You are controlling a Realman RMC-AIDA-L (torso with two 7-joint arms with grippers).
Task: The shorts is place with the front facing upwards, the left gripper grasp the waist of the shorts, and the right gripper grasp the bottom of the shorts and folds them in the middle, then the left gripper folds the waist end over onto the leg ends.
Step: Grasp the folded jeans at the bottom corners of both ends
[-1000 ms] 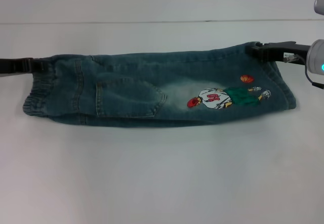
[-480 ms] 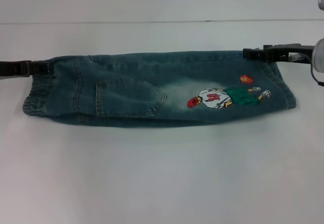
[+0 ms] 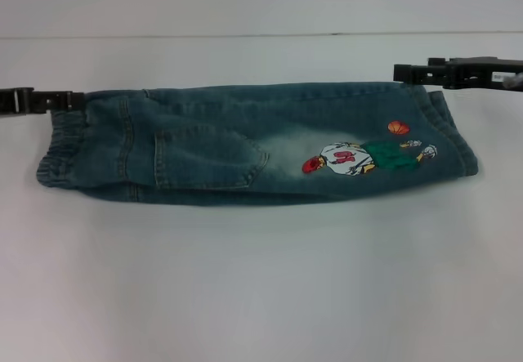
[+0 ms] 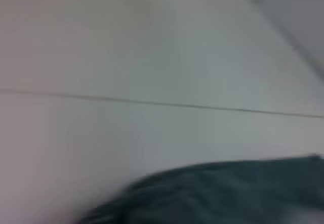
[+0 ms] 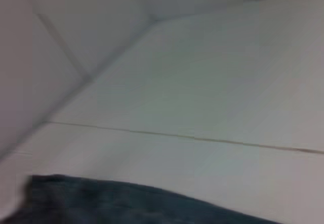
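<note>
Since the denim shorts (image 3: 253, 141) lie folded lengthwise mid-table in head view, I read both claws as clear: left gripper (image 3: 75, 100) at 9 o'clock beside the waist (image 3: 61, 154), right gripper (image 3: 400, 73) at 2 o'clock. Prong state: can't tell. Wrist views: mostly white table, denim along the bottom edge.

Both wrist views are heavily blurred: the shorts (image 4: 212, 193) show only as a dark smear cut by the frame edge, no own fingers visible. Head view: left pincer (image 3: 69, 100) and right pincer (image 3: 404, 73) arms cut off at frame edges; no grip on fabric.
</note>
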